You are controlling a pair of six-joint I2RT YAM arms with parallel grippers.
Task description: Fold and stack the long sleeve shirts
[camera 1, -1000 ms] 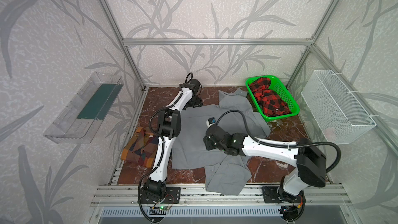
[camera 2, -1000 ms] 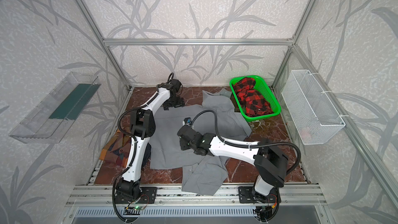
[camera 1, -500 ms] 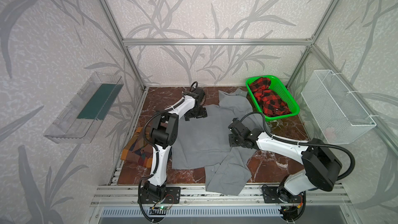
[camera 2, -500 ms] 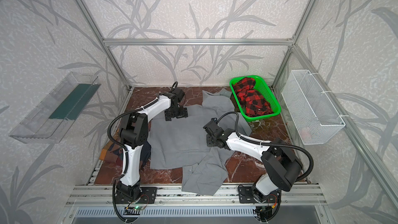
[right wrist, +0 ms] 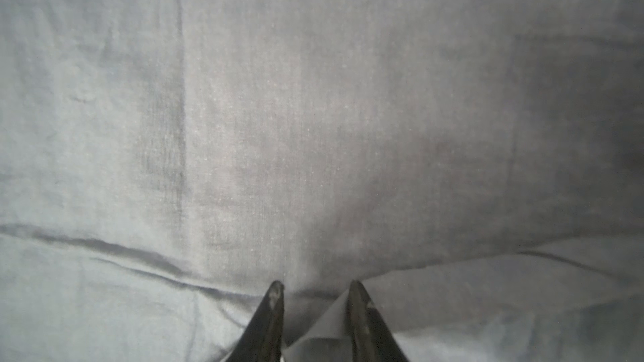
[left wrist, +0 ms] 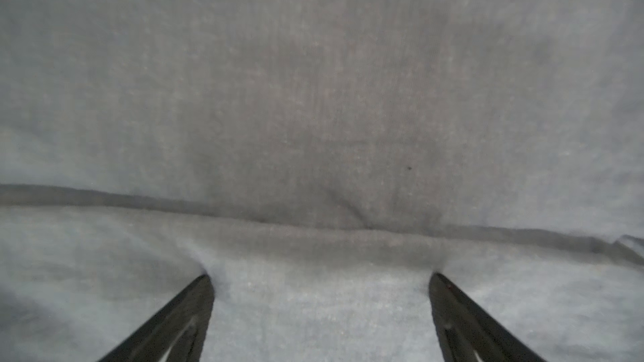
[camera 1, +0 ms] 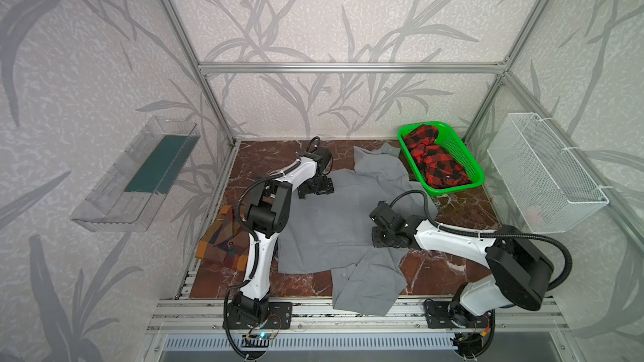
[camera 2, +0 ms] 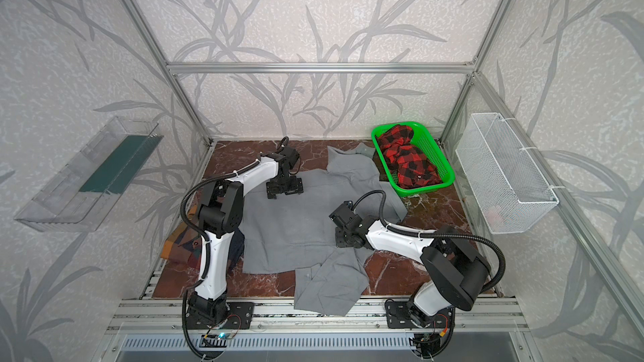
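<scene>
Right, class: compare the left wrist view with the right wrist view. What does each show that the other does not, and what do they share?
Only the left wrist view: the left gripper open wide, both fingertips touching the plain grey cloth shirt, with a straight cloth edge running across. Only the right wrist view: the right gripper, its jaws close together around a raised fold of that shirt. Both: grey fabric fills the picture; no table shows.
</scene>
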